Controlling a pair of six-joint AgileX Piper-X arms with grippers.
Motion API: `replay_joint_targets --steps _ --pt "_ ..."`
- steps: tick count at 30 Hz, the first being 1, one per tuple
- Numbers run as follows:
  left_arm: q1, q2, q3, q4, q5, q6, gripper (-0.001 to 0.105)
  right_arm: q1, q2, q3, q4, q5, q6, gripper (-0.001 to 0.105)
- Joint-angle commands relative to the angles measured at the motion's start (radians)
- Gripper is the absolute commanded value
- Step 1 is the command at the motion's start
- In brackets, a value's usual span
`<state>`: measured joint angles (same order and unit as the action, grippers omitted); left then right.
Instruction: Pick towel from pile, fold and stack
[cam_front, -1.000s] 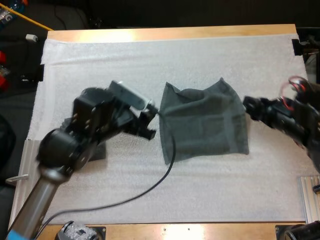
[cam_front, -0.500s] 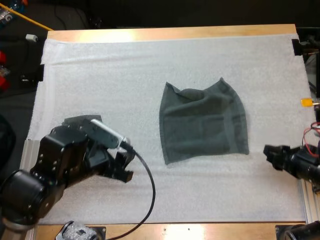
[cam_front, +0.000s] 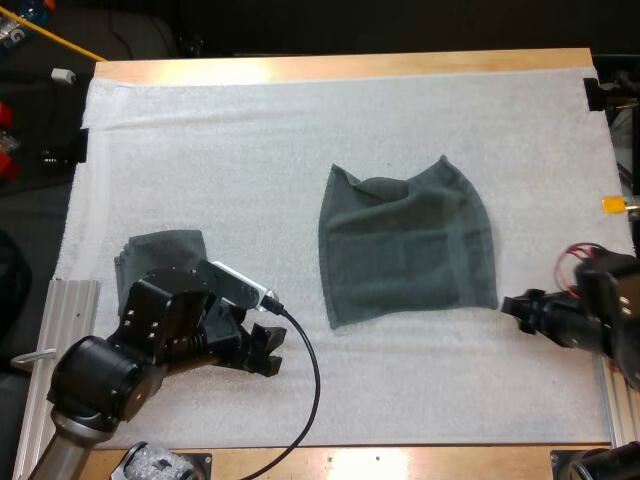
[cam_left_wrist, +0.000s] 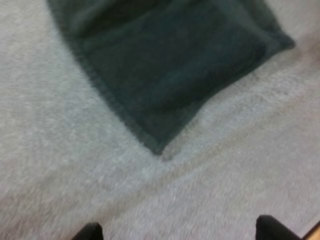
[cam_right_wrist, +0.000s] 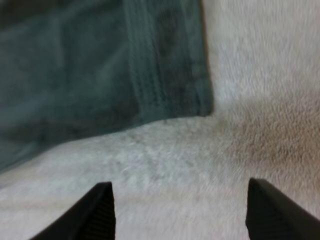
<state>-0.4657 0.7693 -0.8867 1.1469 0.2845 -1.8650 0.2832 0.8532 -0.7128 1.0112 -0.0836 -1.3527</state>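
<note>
Item: towel (cam_front: 405, 240), dark grey-green, one piece. It lies flat near the middle of the white mat (cam_front: 300, 130), roughly square. Its far edge is uneven, with two raised corners and a dip between them. Its near edge is straight. A fold or doubled layer shows as a darker panel across its middle.

Position relative to my left gripper (cam_front: 272, 350): the towel is ahead and to the right of it, apart, with bare mat between. In the left wrist view the towel's near left corner points toward me, and my two fingers (cam_left_wrist: 89, 232) stand wide apart over bare mat, touching nothing.

Position relative to my right gripper (cam_front: 512, 312): the gripper sits just beside the towel's near right corner, a little off the cloth and not in contact. In the right wrist view that corner and its stitched hem lie just ahead of my fingers (cam_right_wrist: 100, 210), which are spread with only mat between them.

Item: second towel (cam_front: 160, 255), same colour. It lies at the mat's left side, just beyond my left arm and partly hidden by it. I cannot tell whether it is folded or bunched. It is well apart from the first towel.

Support: the mat covers most of a wooden table (cam_front: 340, 66), whose bare edge shows along the far side.
</note>
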Motion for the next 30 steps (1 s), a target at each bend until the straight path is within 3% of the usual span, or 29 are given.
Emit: replay_joint_targets --steps 1,10,21,30 --pt "-0.005 -0.002 0.005 -0.027 0.017 -0.018 0.059 -0.001 0.025 0.010 -0.057 0.012 -0.011 0.055" --pt "-0.005 -0.002 0.013 -0.052 0.020 -0.019 0.059 -0.001 0.315 0.026 -0.241 0.026 0.052 0.055" --pt "-0.005 -0.002 0.013 -0.052 0.033 -0.019 0.059 -0.001 0.565 0.026 -0.332 0.019 0.101 0.054" --pt "-0.005 -0.002 0.013 -0.052 0.033 -0.019 0.059 -0.001 0.624 0.026 -0.384 0.019 0.169 0.027"
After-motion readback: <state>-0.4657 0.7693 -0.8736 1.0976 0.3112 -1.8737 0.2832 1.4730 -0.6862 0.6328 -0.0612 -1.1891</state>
